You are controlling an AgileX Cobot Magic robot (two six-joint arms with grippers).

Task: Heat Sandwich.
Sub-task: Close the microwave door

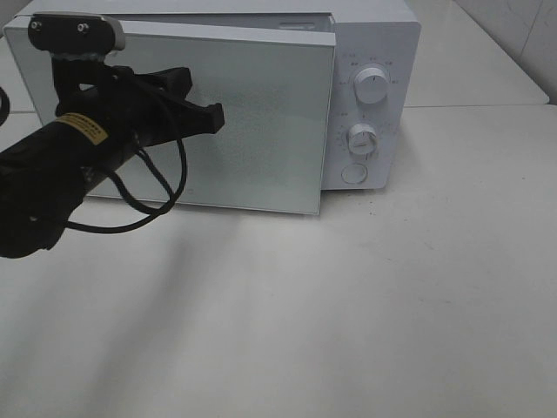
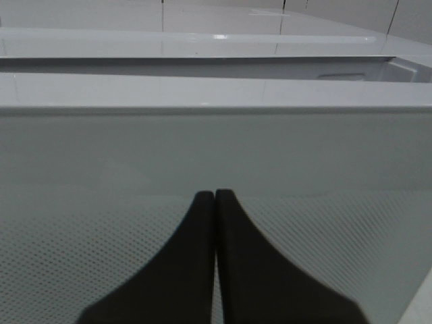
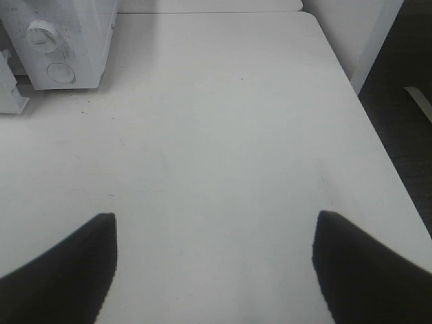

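Observation:
The sandwich is out of view in every frame. A white microwave (image 1: 383, 52) stands at the back of the table. Its glass door (image 1: 270, 131) is slightly ajar, with a narrow gap along its top edge. My left gripper (image 1: 218, 117) is shut, its tips at the front of the door (image 2: 202, 148), left of the door's middle. In the left wrist view the two black fingers (image 2: 214, 197) lie pressed together with nothing between them. My right gripper (image 3: 216, 217) is open over bare table and holds nothing; it does not appear in the exterior high view.
The microwave's control panel has two round knobs (image 1: 372, 87) (image 1: 362, 138) and a round button (image 1: 354, 173). The white table (image 1: 365, 296) spreads out in front. In the right wrist view the table's edge (image 3: 378, 135) drops to a dark floor, and the microwave (image 3: 74, 40) sits at the far corner.

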